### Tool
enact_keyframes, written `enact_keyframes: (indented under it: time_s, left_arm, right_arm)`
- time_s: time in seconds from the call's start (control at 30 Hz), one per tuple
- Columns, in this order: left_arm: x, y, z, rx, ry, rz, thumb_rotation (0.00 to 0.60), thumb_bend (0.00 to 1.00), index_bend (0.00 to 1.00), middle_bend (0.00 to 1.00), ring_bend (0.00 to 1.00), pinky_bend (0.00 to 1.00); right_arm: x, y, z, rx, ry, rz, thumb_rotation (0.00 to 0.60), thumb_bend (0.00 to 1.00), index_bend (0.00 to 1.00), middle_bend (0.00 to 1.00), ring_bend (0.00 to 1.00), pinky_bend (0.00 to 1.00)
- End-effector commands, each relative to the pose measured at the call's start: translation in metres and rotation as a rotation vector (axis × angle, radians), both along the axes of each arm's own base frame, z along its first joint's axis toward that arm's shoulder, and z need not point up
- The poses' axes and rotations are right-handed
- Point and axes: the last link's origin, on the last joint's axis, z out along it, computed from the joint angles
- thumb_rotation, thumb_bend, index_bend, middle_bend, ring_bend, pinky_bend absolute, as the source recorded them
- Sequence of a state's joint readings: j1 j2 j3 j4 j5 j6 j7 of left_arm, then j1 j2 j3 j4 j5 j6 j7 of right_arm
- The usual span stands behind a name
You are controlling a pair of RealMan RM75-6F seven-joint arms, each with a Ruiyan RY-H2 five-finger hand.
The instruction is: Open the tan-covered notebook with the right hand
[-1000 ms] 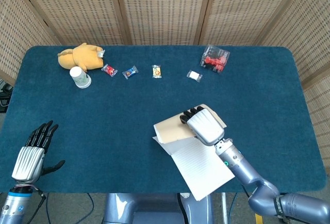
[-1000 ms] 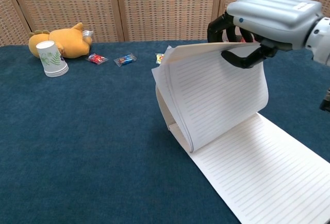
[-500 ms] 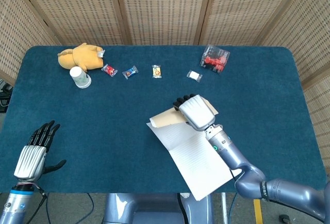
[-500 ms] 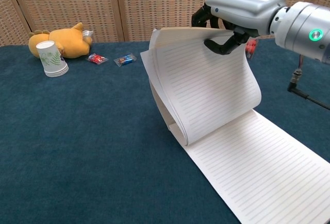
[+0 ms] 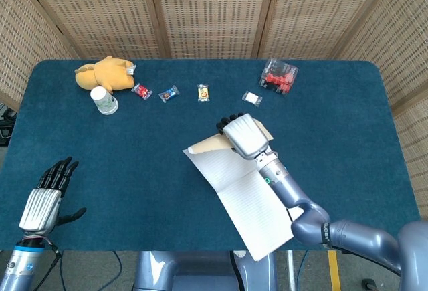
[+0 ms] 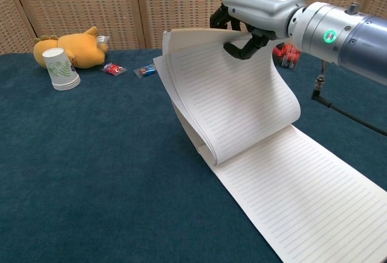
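The table has a dark blue cloth top and stands in front of woven screens.

The notebook lies near the middle of the table, a little to the right, and reaches the near edge. It is open: lined pages lie flat on the cloth toward the near right, while the tan cover and a sheaf of lined pages are lifted up and curve over toward the left.

The right hand holds the top edge of that lifted sheaf, its dark fingers curled over the paper from the far side and the thumb pressed on the lined side beneath. Its silver arm comes in from the right in the chest view.

The left hand is at the near left corner of the table, holding nothing, its fingers straight and slightly spread, pointing away from the robot.

Along the far side, from left to right: a yellow stuffed toy lying down, a paper cup just in front of it, three small wrapped sweets in a row, a small white packet, and a clear bag with red pieces.
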State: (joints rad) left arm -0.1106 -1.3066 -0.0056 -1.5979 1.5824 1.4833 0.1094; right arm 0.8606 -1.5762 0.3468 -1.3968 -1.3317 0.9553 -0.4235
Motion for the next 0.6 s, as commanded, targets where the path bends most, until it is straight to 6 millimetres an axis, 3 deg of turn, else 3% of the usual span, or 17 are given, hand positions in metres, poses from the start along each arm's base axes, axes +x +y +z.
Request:
enact_keyframes:
  time_s: [0.03, 0.6]
  left_arm:
    - [-0.001, 0.002, 0.0, -0.001, 0.001, 0.008, 0.6, 0.16, 0.0, 0.0, 0.0, 0.09]
    - [-0.003, 0.004, -0.004, -0.032, 0.005, 0.023, 0.6, 0.16, 0.0, 0.0, 0.0, 0.09]
  right_arm:
    - [0.005, -0.006, -0.004, 0.003, -0.002, -0.006, 0.6, 0.75, 0.7, 0.59, 0.53, 0.63]
    - [0.037, -0.037, -0.035, 0.015, 0.026, -0.03, 0.6, 0.74, 0.7, 0.59, 0.53, 0.61]
